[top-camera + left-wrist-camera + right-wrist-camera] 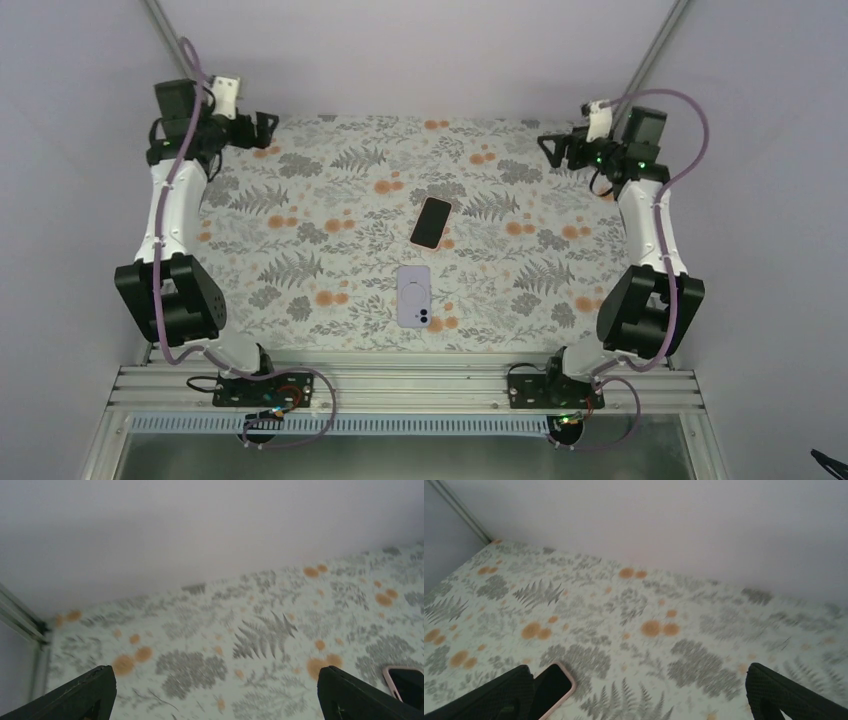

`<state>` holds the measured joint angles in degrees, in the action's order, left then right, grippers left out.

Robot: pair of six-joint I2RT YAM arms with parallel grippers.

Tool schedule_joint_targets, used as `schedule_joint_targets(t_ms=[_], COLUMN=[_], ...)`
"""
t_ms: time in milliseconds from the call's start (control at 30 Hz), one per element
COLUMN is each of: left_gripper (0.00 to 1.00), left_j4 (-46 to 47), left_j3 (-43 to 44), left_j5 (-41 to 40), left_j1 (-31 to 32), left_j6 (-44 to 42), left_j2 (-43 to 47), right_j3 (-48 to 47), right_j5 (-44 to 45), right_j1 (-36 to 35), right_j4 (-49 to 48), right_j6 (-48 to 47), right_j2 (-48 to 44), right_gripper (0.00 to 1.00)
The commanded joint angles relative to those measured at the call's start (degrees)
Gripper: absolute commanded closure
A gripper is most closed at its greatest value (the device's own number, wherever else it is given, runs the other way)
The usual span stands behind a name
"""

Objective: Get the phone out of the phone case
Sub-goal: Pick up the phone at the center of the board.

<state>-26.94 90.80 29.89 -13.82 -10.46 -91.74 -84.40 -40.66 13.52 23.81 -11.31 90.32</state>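
Note:
A pink phone case point(431, 222) lies tilted at mid-table, a flat black face filling its rim; I cannot tell whether that face is a screen. Just nearer lies a lavender phone point(414, 296), back up, its camera lenses at the near right corner. My left gripper point(258, 128) hovers open at the far left corner, far from both. My right gripper point(556, 148) hovers open at the far right. A corner of the pink case point(407, 682) shows in the left wrist view beside the open left gripper point(215, 697). It point(551, 685) also shows by the left finger of the open right gripper point(639, 697).
A fern-and-orange-dot cloth point(330, 250) covers the table. Grey walls close the back and sides, with metal frame posts point(160, 25) in the far corners. An aluminium rail point(400, 385) carries both arm bases at the near edge.

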Motion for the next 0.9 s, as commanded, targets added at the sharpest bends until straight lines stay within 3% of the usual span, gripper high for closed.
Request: schedule_joint_targets(t_ms=[0, 400, 867], left_gripper=[0.00, 0.00, 0.00], left_j4=[1.35, 2.23, 5.82], left_j3=[-5.00, -14.62, -17.43], left_j5=[-5.36, -14.51, -29.35], left_j1=[3.94, 19.05, 46.64], left_j6=[0.65, -3.50, -8.35], left_j2=[1.01, 0.40, -5.07], right_j3=[8.93, 27.63, 30.43], right_j5=[1.08, 1.99, 0.35], right_j1=[-2.41, -7.08, -7.19], right_j4=[-5.80, -13.39, -14.85], right_j6=[3.71, 7.65, 6.54], right_j2=[-4.95, -14.52, -15.44], right_gripper=[0.01, 0.01, 0.01])
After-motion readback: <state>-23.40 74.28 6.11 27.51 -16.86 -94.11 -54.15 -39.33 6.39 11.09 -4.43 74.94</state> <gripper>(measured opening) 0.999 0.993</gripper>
